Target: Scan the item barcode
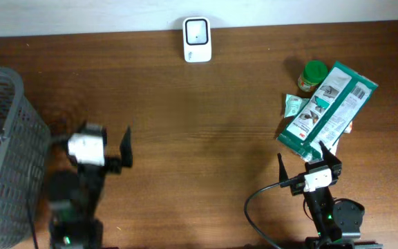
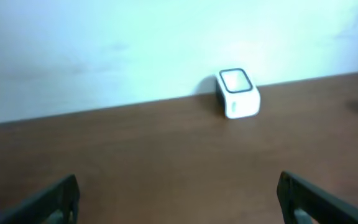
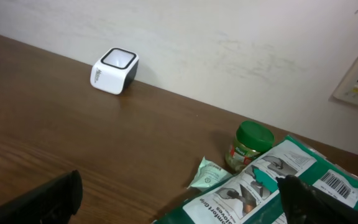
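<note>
A white barcode scanner [image 1: 197,39] stands at the far edge of the table, its window facing up, also seen as the scanner [image 2: 237,92] [image 3: 114,70] in both wrist views. A long green-and-white glove package [image 1: 330,107] lies flat at the right, and a barcode [image 3: 334,182] shows on its upper face. My right gripper [image 1: 302,158] is open just in front of the package's near end, with its right finger over the package [image 3: 241,193]. My left gripper [image 1: 92,135] is open at the left, facing the scanner with nothing between its fingers.
A green-lidded jar [image 1: 313,75] and a small green sachet [image 1: 292,105] sit beside the package's far end. A grey mesh basket [image 1: 5,159] stands at the table's left edge, close to my left arm. A wall runs behind the scanner.
</note>
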Available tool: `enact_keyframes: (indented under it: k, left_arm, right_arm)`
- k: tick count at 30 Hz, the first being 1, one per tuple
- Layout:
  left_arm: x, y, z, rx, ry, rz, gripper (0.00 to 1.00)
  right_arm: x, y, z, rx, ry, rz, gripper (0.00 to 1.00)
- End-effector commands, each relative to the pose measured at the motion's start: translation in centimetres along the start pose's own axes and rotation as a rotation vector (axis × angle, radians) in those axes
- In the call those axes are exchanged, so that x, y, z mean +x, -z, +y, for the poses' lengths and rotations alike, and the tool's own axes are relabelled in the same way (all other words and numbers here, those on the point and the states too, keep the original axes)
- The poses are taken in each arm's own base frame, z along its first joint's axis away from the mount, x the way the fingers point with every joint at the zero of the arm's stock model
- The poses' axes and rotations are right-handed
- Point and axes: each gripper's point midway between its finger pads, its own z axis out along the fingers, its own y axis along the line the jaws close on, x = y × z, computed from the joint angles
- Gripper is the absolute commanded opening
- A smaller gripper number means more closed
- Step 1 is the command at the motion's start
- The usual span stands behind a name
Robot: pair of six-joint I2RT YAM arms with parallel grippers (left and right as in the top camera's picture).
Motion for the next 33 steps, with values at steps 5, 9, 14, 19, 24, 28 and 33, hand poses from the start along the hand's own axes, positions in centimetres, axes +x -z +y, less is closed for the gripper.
enact_keyframes:
  k: [5, 9, 14, 19, 24, 28, 33]
  left_arm:
    - [6.6, 3.2, 0.5, -0.078, -0.052, -0.077, 0.99]
    - [9.2, 3.1, 0.3, -0.076, -0.065, -0.051, 0.99]
    - [8.0, 4.1, 0.1, -0.082, -0.086, -0.111, 0.99]
    - [8.2, 4.0, 0.1, -0.081, -0.084, -0.103, 0.99]
    - [8.2, 4.0, 0.1, -0.081, -0.084, -0.104, 0.99]
    - [8.2, 4.0, 0.1, -0.081, -0.084, -0.104, 0.99]
    - [8.2, 4.0, 0.1, -0.081, -0.084, -0.104, 0.99]
  right_arm:
    - [0.1, 0.0, 0.5, -0.023, -0.007, -0.004, 0.98]
    - [0.1, 0.0, 0.5, -0.023, -0.007, -0.004, 0.98]
    - [0.1, 0.0, 0.5, -0.023, -0.007, -0.004, 0.98]
    - [0.1, 0.0, 0.5, -0.023, -0.007, -0.004, 0.99]
    - [0.1, 0.0, 0.5, -0.023, -0.007, -0.004, 0.98]
    - [0.1, 0.0, 0.5, -0.023, -0.007, -0.004, 0.98]
    - [0.1, 0.0, 0.5, -0.023, -0.007, -0.004, 0.98]
